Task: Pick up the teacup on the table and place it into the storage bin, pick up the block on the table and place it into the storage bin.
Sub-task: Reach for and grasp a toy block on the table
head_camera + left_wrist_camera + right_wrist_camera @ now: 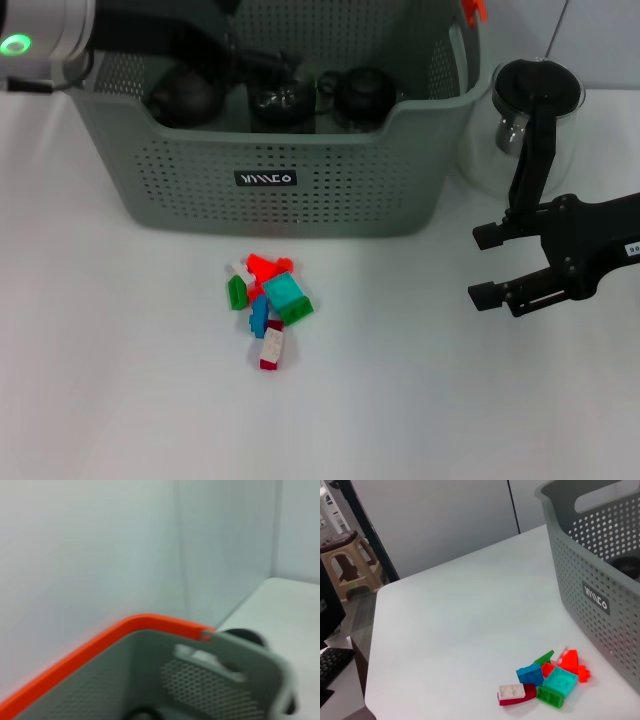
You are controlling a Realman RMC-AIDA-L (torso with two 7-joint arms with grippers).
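Note:
The grey-green storage bin [280, 185] stands at the back of the table, and its orange-edged rim [150, 622] crosses the lower part of the left wrist view. Three dark round teacups [365, 95] lie inside it. My left arm reaches over the bin's left wall, with the left gripper [245, 65] open and empty high above the cups. A small pile of coloured blocks [267, 305] sits on the table in front of the bin, also seen in the right wrist view [547, 680]. My right gripper [483, 265] hovers open and empty to the right of the pile.
A glass pitcher with a black handle [530, 115] stands right of the bin, just behind my right arm. The table's far edge, a brown stool [350, 555] and the floor show in the right wrist view.

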